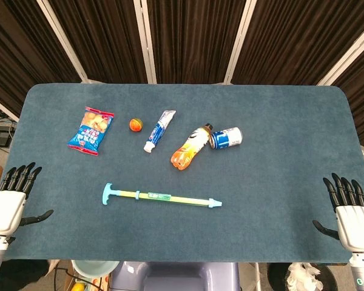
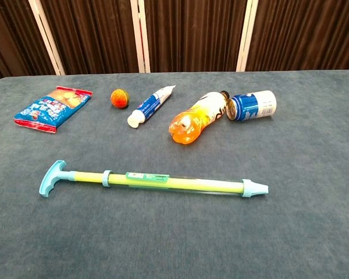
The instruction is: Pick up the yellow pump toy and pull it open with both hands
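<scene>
The yellow pump toy [image 1: 161, 197] [image 2: 154, 181] lies flat near the table's front, its light blue T-handle [image 1: 108, 194] [image 2: 51, 178] to the left and its blue nozzle to the right. My left hand [image 1: 11, 200] hovers above the table's left front edge, fingers spread, holding nothing. At the right front edge my right hand [image 1: 350, 212] is likewise spread and empty. Both hands are far from the toy. The chest view shows neither hand.
Behind the toy lie a snack bag [image 1: 91, 130], a small orange ball [image 1: 136, 124], a toothpaste tube [image 1: 159, 130], an orange drink bottle [image 1: 191, 147] and a blue can [image 1: 226, 137] on its side. Dark curtains stand behind the blue table [image 1: 279, 200].
</scene>
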{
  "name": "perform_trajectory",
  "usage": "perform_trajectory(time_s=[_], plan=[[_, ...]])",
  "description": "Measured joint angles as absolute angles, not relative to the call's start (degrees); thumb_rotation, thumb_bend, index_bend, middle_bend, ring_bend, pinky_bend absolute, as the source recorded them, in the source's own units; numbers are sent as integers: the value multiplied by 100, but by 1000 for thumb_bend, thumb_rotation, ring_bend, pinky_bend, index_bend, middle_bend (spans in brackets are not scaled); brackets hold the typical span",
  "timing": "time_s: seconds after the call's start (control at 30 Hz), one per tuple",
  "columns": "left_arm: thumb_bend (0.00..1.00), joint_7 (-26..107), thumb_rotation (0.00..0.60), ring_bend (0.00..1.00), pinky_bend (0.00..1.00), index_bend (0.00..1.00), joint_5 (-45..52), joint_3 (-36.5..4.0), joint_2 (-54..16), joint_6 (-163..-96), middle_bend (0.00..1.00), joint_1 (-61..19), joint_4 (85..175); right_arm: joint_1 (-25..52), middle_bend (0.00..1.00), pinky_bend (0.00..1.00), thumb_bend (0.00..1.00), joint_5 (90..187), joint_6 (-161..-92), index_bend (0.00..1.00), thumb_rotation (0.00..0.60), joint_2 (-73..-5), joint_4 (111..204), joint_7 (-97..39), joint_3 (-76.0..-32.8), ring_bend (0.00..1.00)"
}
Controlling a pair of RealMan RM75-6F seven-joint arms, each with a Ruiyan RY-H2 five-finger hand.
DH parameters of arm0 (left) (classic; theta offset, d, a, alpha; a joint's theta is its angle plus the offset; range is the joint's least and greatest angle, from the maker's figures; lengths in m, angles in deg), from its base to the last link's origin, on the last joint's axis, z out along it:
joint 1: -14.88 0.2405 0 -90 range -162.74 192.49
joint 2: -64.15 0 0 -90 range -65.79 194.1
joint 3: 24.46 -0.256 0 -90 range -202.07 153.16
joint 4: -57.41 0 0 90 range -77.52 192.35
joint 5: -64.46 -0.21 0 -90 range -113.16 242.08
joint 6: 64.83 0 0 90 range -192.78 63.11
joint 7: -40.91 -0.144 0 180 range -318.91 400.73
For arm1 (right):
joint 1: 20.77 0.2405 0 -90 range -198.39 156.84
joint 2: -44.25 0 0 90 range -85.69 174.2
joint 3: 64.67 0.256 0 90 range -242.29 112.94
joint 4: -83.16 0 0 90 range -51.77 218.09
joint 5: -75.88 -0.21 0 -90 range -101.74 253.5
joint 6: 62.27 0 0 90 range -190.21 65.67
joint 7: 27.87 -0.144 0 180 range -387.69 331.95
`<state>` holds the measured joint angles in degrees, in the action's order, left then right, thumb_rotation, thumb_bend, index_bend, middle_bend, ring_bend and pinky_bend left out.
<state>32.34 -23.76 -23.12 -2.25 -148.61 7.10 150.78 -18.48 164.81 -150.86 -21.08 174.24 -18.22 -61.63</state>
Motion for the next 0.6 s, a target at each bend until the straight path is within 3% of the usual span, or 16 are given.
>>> perform_trajectory(time_s=[0.6], plan=[[0,3246,600,0,18,0,-2351,-2312,-228,-14802,0,684,15065,-1840,0,0,140,16448,-15050,59,600,-2120,17436,-1796,-6160,0]])
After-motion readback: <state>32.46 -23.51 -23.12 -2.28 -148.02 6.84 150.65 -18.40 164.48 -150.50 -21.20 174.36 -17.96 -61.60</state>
